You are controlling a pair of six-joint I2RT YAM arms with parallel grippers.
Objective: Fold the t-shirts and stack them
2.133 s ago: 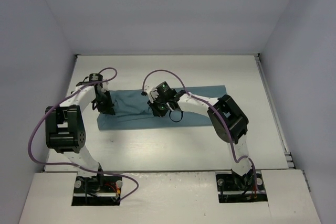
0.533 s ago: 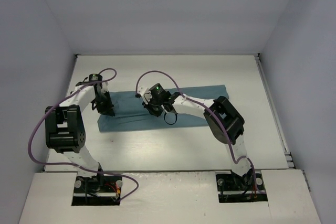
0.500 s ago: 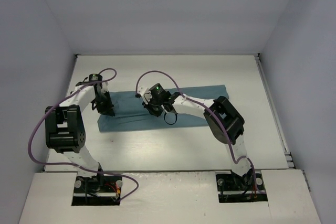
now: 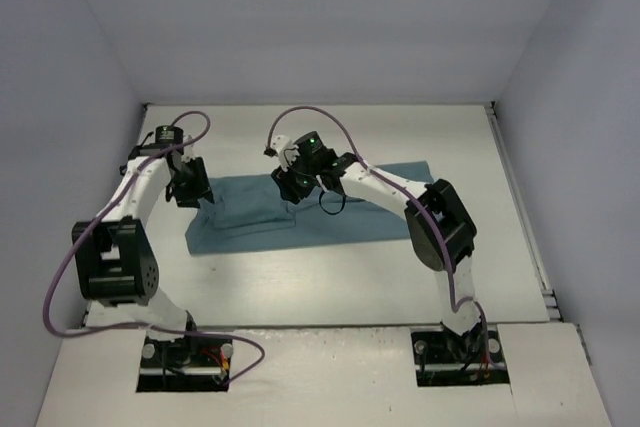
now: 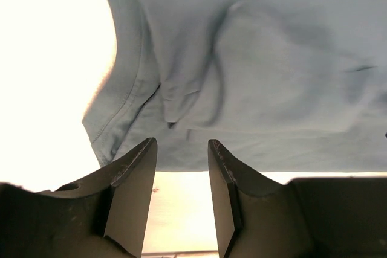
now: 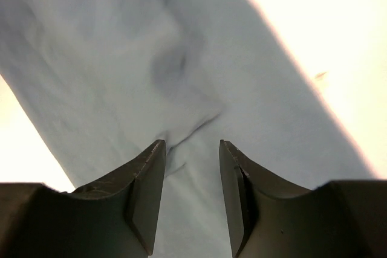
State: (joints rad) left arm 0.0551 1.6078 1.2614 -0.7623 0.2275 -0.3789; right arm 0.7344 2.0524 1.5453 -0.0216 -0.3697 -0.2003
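The teal t-shirt (image 4: 350, 212) lies flat on the white table (image 4: 330, 282) as a long folded strip with a few wrinkles. My left gripper (image 4: 198, 195) hovers at the shirt's far left corner, jaws open and empty. In the left wrist view the left gripper (image 5: 181, 143) has its tips over the shirt's (image 5: 272, 77) near edge, with bare table between the fingers. My right gripper (image 4: 290, 192) is open and empty above the shirt's far edge, left of its middle. In the right wrist view the right gripper (image 6: 190, 144) is just above a small crease in the cloth (image 6: 121, 46).
Pale walls close the table on the left (image 4: 70, 147), back (image 4: 320, 37) and right (image 4: 580, 147). Purple cables (image 4: 300, 117) loop over both arms. The arm bases (image 4: 185, 352) stand at the near edge.
The left arm has risen, and its gripper still sits at the shirt's far left corner. The right gripper has shifted a little toward the shirt's far edge. Both have opened.
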